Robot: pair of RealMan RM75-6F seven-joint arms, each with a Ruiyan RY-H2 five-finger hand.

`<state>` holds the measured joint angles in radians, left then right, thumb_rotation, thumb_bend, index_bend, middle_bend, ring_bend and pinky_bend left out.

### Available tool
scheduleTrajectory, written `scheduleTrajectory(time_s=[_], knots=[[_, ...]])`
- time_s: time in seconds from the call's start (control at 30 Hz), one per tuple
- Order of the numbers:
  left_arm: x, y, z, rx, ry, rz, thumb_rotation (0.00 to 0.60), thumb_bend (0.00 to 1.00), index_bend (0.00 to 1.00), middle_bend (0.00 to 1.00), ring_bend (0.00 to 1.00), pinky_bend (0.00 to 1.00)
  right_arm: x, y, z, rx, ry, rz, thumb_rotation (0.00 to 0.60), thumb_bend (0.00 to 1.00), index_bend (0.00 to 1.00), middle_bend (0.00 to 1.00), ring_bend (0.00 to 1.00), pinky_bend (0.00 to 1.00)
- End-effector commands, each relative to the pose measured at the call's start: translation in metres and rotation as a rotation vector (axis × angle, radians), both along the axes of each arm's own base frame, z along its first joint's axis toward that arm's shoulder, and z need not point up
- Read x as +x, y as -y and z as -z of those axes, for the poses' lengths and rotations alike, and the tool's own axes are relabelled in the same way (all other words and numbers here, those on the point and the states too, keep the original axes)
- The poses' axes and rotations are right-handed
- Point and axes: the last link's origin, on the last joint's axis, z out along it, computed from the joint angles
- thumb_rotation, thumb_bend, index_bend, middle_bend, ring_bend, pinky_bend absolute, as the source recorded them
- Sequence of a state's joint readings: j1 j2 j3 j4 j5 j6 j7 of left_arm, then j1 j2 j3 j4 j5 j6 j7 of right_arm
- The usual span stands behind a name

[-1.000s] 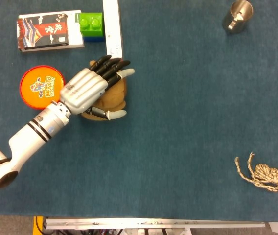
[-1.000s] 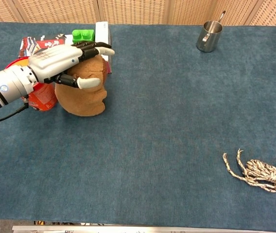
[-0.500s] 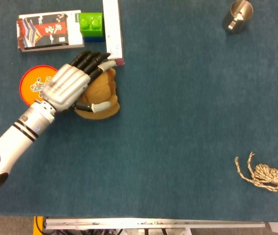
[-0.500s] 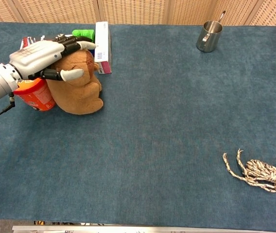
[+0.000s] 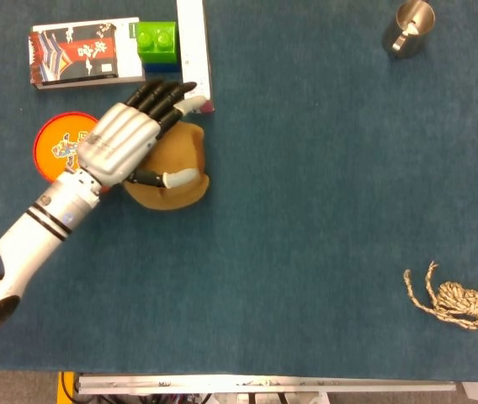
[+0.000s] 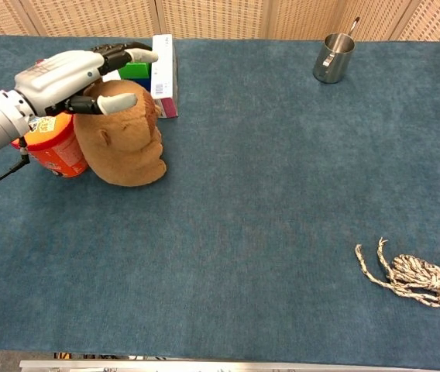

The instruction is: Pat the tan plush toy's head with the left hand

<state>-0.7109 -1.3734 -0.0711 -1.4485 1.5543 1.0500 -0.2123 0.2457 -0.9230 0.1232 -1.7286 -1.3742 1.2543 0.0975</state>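
The tan plush toy (image 5: 178, 171) (image 6: 125, 144) sits upright at the left of the blue table, its face turned toward the right. My left hand (image 5: 124, 141) (image 6: 69, 73) hovers palm down over the back-left of its head, fingers stretched out flat and side by side. The thumb (image 6: 119, 101) lies just at the top of the head; the other fingers reach past it toward the boxes behind. The hand holds nothing. My right hand shows in neither view.
An orange can (image 5: 58, 150) (image 6: 51, 147) stands right beside the toy, under my forearm. Behind are a snack packet (image 5: 77, 52), a green block (image 5: 156, 38) and a white box (image 5: 193, 46). A metal cup (image 6: 334, 56) stands far right; a rope bundle (image 6: 414, 276) lies near right.
A second ago the hand lay on the toy's head. It pushed the toy back and left, tipping it, then lifted; the toy now sits upright again.
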Motion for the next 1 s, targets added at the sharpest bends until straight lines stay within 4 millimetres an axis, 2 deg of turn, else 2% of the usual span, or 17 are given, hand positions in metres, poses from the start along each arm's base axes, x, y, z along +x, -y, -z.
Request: scheduleTrajectory(time_s=[0.03,0.27,0.43,0.8,1.0], knots=[[0.008,-0.001,0.004,-0.008,0.015,0.012,0.083,0.11,0.07,0.05,0.03,0.0,-0.001,-0.001,-0.001,-0.002,-0.001,0.003,0.6,0.14,0.36,0.44,0.3,0.26],[0.023,0.003,0.014,-0.024,0.031,0.044,0.083,0.11,0.07,0.05,0.03,0.0,-0.004,-0.002,-0.003,-0.008,0.0,0.011,0.6,0.14,0.36,0.44,0.3,0.26],[0.027,0.01,0.019,-0.029,0.012,0.067,0.083,0.11,0.07,0.05,0.03,0.0,-0.005,-0.003,-0.003,-0.006,0.003,0.013,0.6,0.14,0.36,0.44,0.3,0.26],[0.013,0.011,0.031,0.02,-0.101,0.083,0.085,0.11,0.07,0.05,0.03,0.0,-0.006,-0.004,-0.002,-0.005,0.005,0.014,0.6,0.14,0.36,0.44,0.3,0.26],[0.003,0.01,0.03,0.029,-0.124,0.058,0.085,0.11,0.07,0.05,0.02,0.0,-0.005,-0.004,-0.001,-0.002,0.006,0.013,0.6,0.14,0.36,0.44,0.3,0.26]])
